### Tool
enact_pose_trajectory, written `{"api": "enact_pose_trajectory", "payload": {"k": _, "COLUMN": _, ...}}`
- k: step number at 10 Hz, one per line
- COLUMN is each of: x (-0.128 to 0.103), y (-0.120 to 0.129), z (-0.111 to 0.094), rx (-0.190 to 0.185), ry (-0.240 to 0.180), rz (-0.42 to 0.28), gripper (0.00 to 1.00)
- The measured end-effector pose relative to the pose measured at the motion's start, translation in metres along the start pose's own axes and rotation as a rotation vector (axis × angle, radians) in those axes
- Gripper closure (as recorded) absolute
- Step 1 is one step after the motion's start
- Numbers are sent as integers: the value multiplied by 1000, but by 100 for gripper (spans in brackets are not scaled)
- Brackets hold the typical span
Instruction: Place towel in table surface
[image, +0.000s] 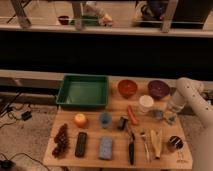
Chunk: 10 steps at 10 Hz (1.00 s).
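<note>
The towel (159, 114), a small pale blue-grey cloth, lies on the table surface (92, 134) at the right, just below the white round tub (145, 104). My white arm (189, 95) comes in from the right edge and bends down. The gripper (169, 116) is low on the towel's right side and shut on the cloth. The towel rests on the wood, partly hidden by the gripper.
A green tray (82, 91) sits back left, with an orange bowl (127, 88) and a purple bowl (158, 89) behind the tub. An orange (80, 120), blue cup (105, 119), blue sponge (105, 147), utensils (132, 145), banana (156, 142) and dark can (174, 143) fill the front.
</note>
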Motion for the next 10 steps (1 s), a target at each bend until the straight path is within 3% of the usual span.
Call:
{"api": "enact_pose_trajectory", "payload": {"k": 2, "x": 3, "y": 0, "z": -2, "rx": 8, "ry": -6, "rz": 9, "gripper": 84}}
{"api": "enact_pose_trajectory", "payload": {"k": 8, "x": 0, "y": -4, "z": -42, "rx": 106, "ry": -52, "rz": 13, "gripper": 84}}
{"api": "enact_pose_trajectory", "payload": {"k": 10, "x": -6, "y": -5, "z": -73, "rx": 169, "ry": -80, "rz": 4, "gripper": 84}}
